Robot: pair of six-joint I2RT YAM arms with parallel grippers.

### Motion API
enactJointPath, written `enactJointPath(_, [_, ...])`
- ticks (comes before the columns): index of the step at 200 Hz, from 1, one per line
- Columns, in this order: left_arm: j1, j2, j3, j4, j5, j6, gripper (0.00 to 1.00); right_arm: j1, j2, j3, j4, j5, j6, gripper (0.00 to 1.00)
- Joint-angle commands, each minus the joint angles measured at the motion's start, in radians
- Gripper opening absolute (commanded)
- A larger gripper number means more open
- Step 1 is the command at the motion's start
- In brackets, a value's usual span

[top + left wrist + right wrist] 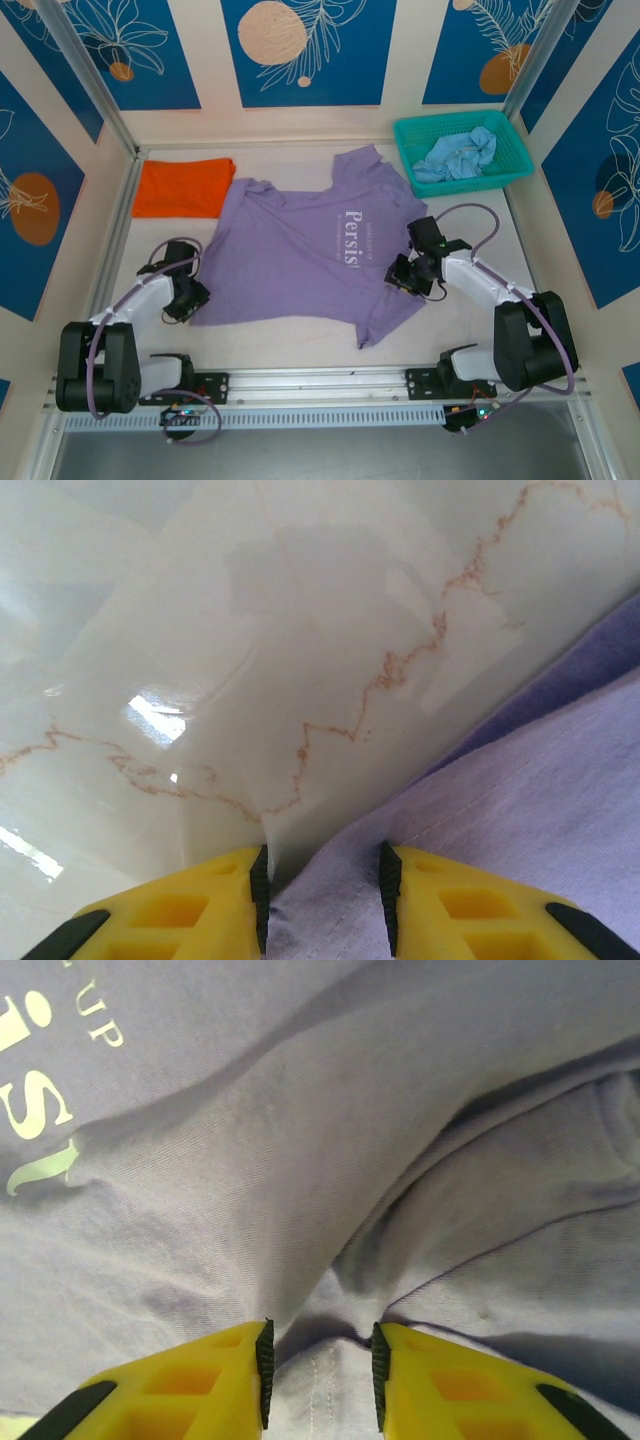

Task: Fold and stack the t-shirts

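The left gripper (322, 905) has its yellow fingers (200, 910) part open at the bottom of the left wrist view, with the hemmed edge of the purple shirt (520, 810) lying in the gap. Marbled white table (250, 660) fills the rest of that frame, up and to the left of the cloth.

The right gripper (320, 1380) is likewise part open. A ridge of purple shirt (300, 1160) is gathered between its fingers (190, 1390), and creases fan out from the gap. White lettering shows in the upper left of that frame.

From above, the left gripper (192, 300) sits at the lower left corner of the purple shirt (290, 260), and the right gripper (402, 280) sits on its right edge, just right of the white chest lettering. The shirt lies spread mostly flat in the middle of the table (300, 345), one sleeve pointing to the top of the frame and the other to the bottom.

The orange shirt (185, 187) lies folded in the upper left, touching the purple one. The blue shirt (460, 155) is crumpled in the basket (405, 140) at the upper right.
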Motion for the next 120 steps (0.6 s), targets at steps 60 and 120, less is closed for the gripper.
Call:
enactJointPath(60, [-0.002, -0.008, -0.081, 0.075, 0.133, 0.003, 0.33, 0.113, 0.052, 0.039, -0.029, 0.025, 0.059, 0.29])
enactJointPath(120, [-0.001, -0.017, -0.083, 0.065, 0.115, -0.001, 0.22, 0.127, 0.041, 0.063, -0.076, 0.057, 0.074, 0.14])
